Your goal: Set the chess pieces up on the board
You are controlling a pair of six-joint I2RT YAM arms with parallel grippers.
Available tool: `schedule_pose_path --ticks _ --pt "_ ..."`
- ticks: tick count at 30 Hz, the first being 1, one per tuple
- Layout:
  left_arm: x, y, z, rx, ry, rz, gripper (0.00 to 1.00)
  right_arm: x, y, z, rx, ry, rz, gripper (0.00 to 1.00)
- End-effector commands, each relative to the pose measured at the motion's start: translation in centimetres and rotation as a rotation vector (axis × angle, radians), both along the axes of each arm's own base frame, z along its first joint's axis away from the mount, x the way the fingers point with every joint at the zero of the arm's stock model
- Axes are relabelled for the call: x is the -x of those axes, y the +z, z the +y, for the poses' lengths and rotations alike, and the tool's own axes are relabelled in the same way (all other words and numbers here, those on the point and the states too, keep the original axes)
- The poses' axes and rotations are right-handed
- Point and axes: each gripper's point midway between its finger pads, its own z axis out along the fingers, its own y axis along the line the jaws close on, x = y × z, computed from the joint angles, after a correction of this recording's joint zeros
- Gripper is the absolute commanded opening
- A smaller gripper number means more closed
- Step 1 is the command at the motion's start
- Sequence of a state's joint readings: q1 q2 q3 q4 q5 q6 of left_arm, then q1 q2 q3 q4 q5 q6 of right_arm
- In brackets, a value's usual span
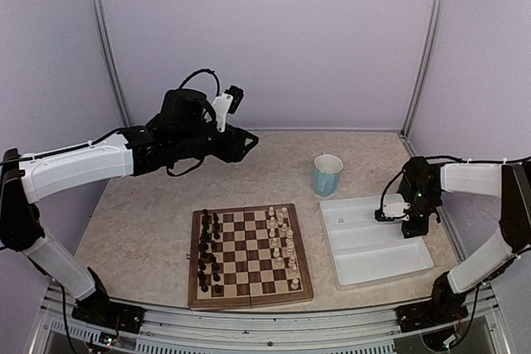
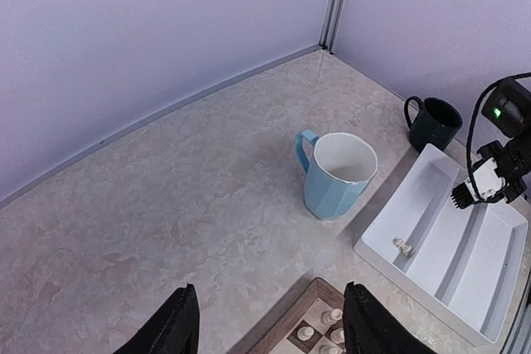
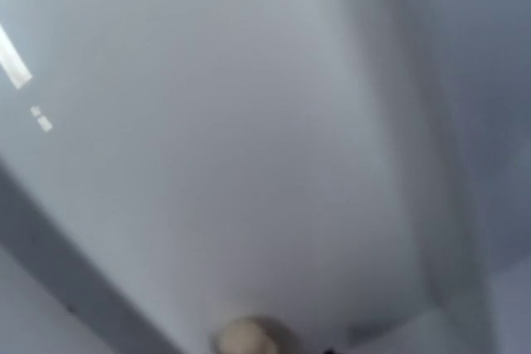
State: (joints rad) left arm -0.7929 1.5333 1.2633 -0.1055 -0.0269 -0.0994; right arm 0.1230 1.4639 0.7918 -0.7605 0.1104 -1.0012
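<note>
Left end effector [image 2: 270, 288] hung released; the right end effector [image 2: 465, 196] over the tray [image 1: 373, 246] showed no clear grip, risking a flicked chess piece [image 2: 404, 246].

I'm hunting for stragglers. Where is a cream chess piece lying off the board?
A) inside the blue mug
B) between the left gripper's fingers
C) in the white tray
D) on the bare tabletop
C: a cream piece lies on the floor of the white tray.
</note>
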Motion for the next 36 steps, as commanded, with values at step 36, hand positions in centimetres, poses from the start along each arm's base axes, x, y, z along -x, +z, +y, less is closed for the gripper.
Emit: schedule_pose_path --ticks 36 --pt "5.7 -2.7 -9.5 0.149 -0.308 0.165 0.58 -2.4 19.4 20.8 -1.197 0.109 0.028 0.07"
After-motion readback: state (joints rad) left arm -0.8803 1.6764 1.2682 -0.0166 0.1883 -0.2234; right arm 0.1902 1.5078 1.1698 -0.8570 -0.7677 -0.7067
